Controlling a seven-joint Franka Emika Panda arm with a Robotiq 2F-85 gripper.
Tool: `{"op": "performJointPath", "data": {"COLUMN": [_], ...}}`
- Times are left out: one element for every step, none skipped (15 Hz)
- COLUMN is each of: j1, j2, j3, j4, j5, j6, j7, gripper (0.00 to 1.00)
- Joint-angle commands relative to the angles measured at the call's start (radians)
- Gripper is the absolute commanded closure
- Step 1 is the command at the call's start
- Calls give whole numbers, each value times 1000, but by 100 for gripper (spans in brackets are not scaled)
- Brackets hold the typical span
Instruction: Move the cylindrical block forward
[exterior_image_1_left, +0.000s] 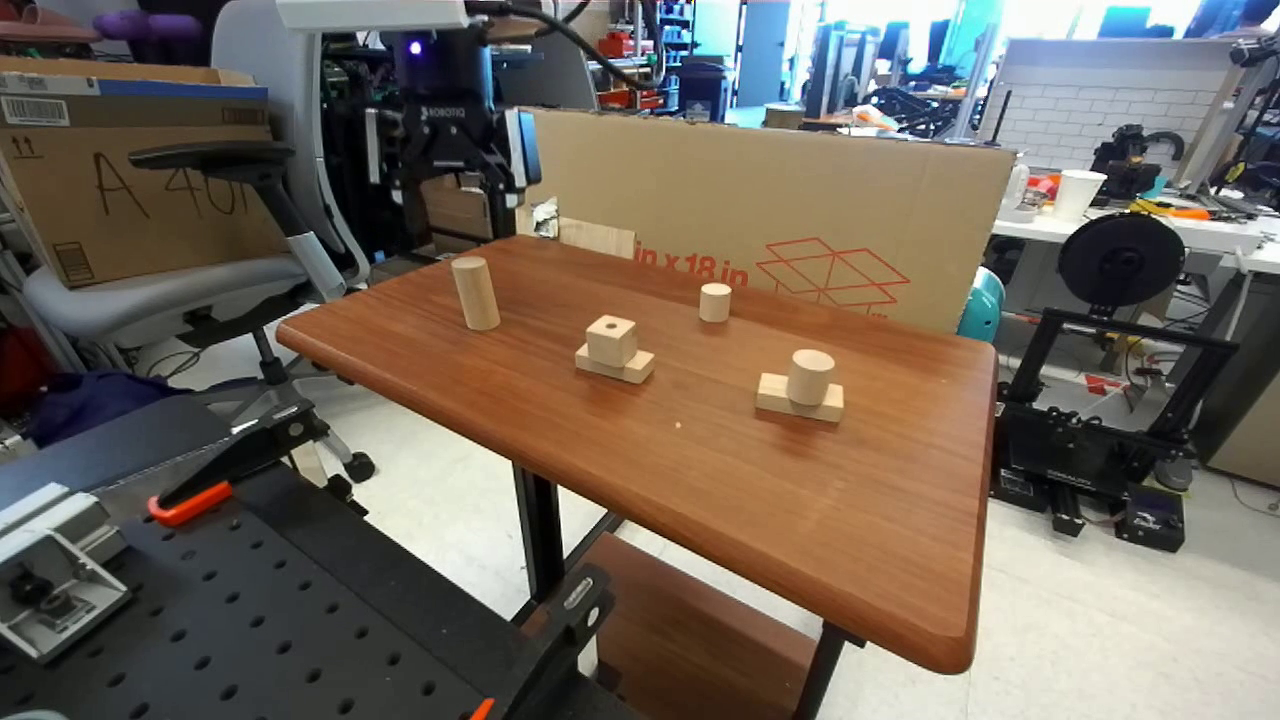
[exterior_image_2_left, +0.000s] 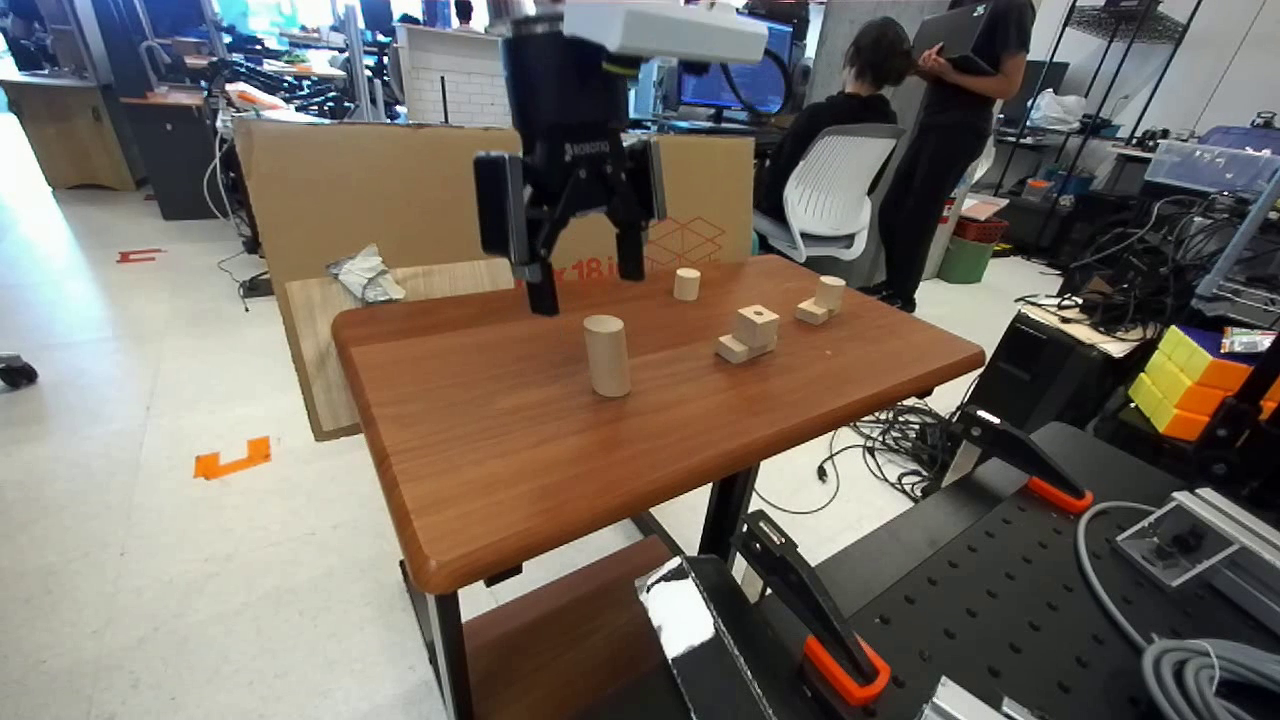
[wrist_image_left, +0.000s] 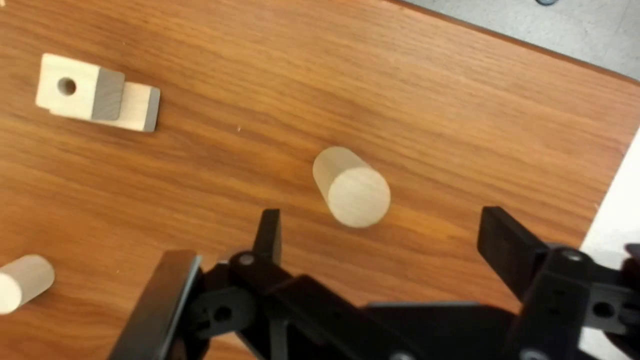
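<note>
The cylindrical block (exterior_image_1_left: 476, 293) is a plain pale-wood cylinder, taller than wide. It stands upright on the brown table, and also shows in an exterior view (exterior_image_2_left: 607, 357). In the wrist view the block (wrist_image_left: 351, 187) lies a little beyond the fingertips, between their two sides, seen mostly from above. My gripper (wrist_image_left: 381, 225) is open and empty. It hangs well above the table and points down; it shows in both exterior views (exterior_image_1_left: 458, 196) (exterior_image_2_left: 588, 285). Neither finger touches the block.
A stubby wooden cylinder (exterior_image_1_left: 714, 303) stands near the cardboard sheet (exterior_image_1_left: 640, 180) behind the table (exterior_image_1_left: 560, 420). A holed cube sits on a flat wooden block (exterior_image_1_left: 628, 370). Another flat block (exterior_image_1_left: 775, 393) has a round piece (exterior_image_1_left: 811, 377) at it.
</note>
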Motion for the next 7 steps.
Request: {"op": "performJointPath", "data": {"j1": [-15, -22, -11, -16, -20, -23, -23], "j2": [-117, -143, -82, -110, -130, -139, -140], "j3": [7, 2, 5, 5, 5, 5, 5], "j4": [11, 22, 24, 29, 30, 30, 29], "j5": [29, 39, 12, 15, 17, 18, 18], "j6": [-7, -23, -4, -8, -10, -12, -12], "j7": [18, 28, 14, 17, 18, 18, 19], "gripper": [0, 0, 0, 0, 0, 0, 0]}}
